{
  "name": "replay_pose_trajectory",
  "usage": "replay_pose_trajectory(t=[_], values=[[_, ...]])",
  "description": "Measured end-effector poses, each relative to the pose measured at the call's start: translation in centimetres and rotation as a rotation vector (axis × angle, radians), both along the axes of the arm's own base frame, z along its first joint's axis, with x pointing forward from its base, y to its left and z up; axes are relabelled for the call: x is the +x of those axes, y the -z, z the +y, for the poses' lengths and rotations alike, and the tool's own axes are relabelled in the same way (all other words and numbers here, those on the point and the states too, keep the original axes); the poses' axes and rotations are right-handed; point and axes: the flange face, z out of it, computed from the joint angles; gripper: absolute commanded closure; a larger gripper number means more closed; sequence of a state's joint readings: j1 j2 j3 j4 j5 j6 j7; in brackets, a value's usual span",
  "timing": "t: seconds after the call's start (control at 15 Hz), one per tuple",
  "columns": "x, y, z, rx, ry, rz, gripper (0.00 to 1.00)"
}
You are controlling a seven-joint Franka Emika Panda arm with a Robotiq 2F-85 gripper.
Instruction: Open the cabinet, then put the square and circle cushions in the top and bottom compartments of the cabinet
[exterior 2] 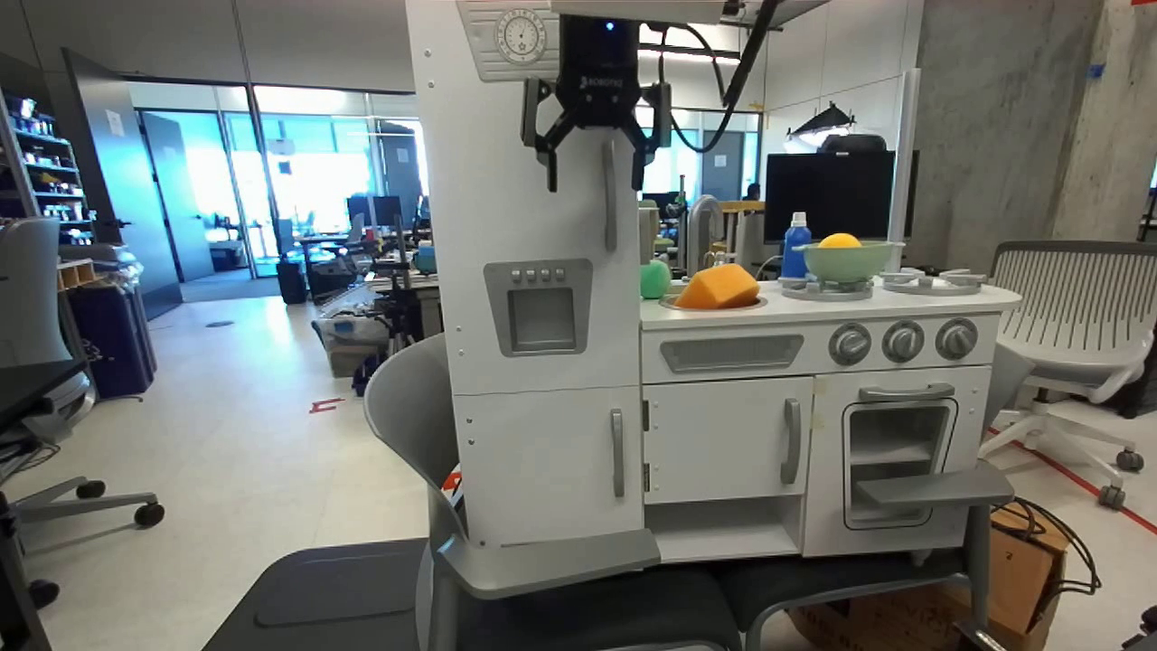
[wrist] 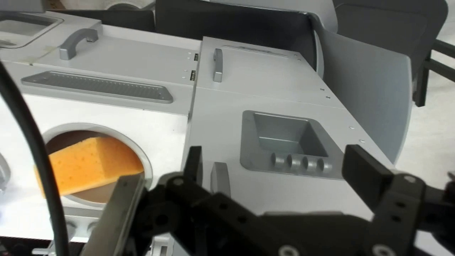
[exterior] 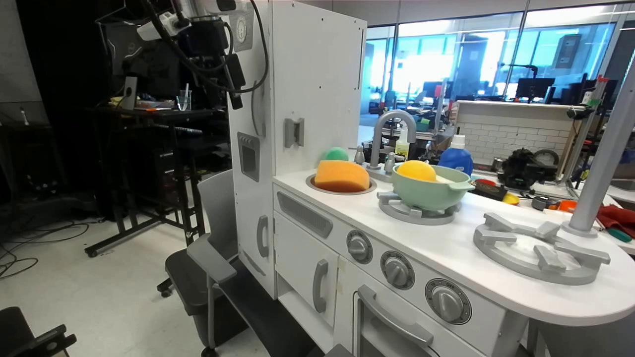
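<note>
Hanging in front of the white cabinet (exterior: 320, 59), the claw (exterior 2: 595, 178) is holding its fingers (wrist: 366, 176) wide apart. The cabinet's upper door (exterior 2: 524, 221) and lower door (exterior 2: 551, 470) are standing closed. Beside the cabinet, a green rounded thing (exterior 2: 654, 280) is resting and an orange block (wrist: 92, 161) is leaning in the round sink (wrist: 101, 191).

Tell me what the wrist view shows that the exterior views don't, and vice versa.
Only the wrist view gives a broad look into the sink, onto its brownish inside on either side of the orange block.

Only the exterior views show the green bowl with a yellow ball in it, the blue bottle and the three round knobs.

Shared: the open gripper, the tall white cabinet with both doors looking shut, its grey dispenser panel, and that same orange block.
</note>
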State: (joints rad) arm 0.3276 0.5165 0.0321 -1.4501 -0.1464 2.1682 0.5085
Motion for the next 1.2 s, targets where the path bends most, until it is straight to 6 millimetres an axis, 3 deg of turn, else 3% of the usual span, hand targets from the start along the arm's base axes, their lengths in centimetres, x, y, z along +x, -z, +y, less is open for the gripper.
replay_pose_trajectory(t=[0.27,0.53,0.8,1.2], values=[[1.6,0.0,-0.7,-0.114,0.035,-0.053,0.00],[4.0,1.5,-2.3,-0.228,0.024,-0.104,0.00],[4.6,2.7,-1.5,-0.287,-0.001,-0.127,0.00],[4.3,2.9,0.2,-0.315,-0.025,-0.146,0.00]])
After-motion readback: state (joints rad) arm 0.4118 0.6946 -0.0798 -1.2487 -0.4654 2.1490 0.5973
